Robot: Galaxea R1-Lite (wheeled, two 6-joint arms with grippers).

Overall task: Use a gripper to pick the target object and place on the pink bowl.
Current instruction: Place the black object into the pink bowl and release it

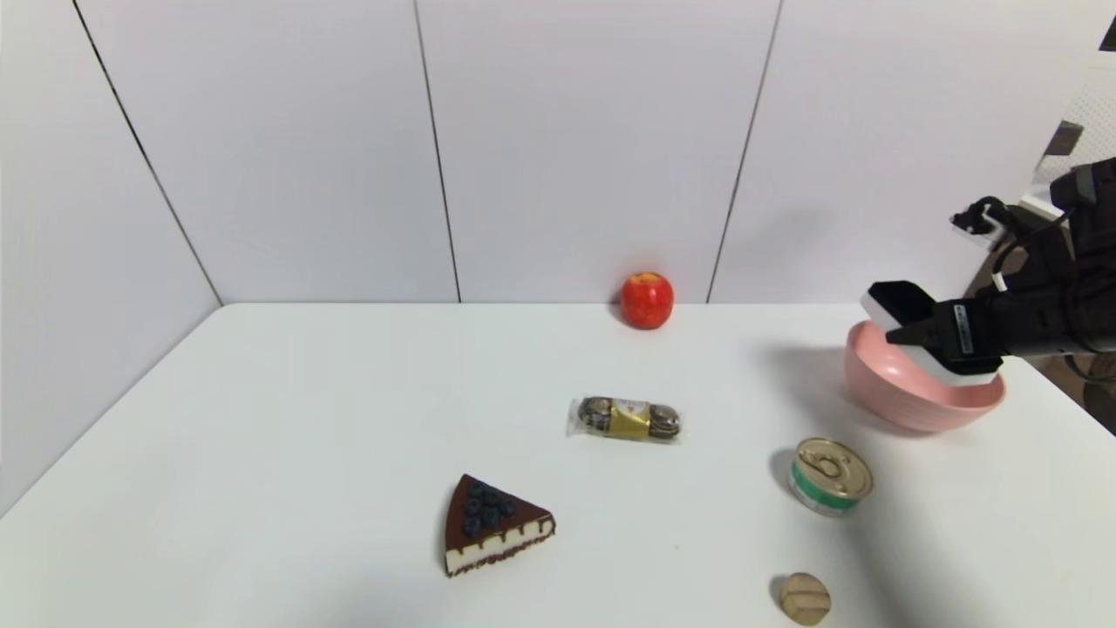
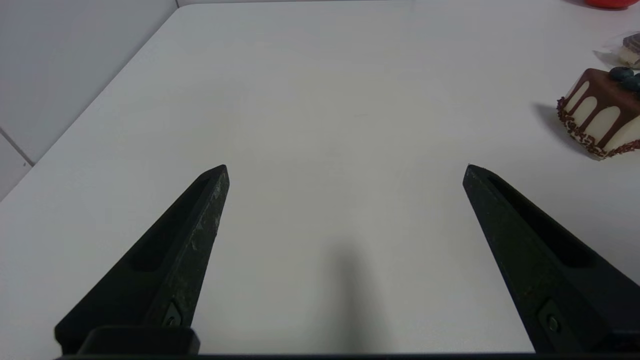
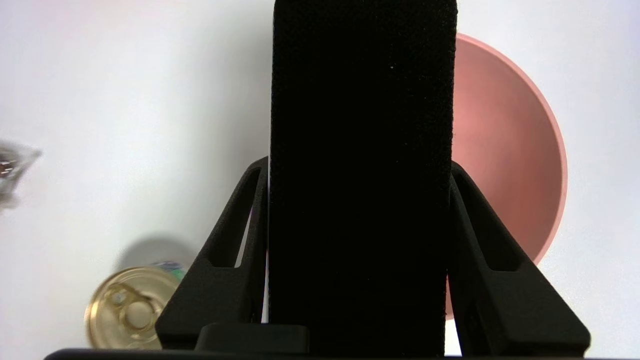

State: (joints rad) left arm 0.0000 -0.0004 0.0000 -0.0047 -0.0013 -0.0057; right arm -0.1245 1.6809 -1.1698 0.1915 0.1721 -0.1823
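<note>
My right gripper (image 1: 924, 336) is clamped on the eraser (image 1: 907, 316), a finger (image 3: 235, 260) pressed to each long side. It is a flat rounded-rectangular block with a black, felt-like top and a smooth white base. I hold it in the air over the bowl (image 1: 915, 401), above the rim nearest the apple (image 1: 647, 299), clear of the rim. Its long axis runs across my fingers, an end jutting past them on each side, one tilted slightly up, away from the bowl's centre. The bowl is round, smooth pink plastic. My left gripper (image 2: 345, 172) hangs spread wide over bare table (image 2: 320, 100), well away from the bowl
</note>
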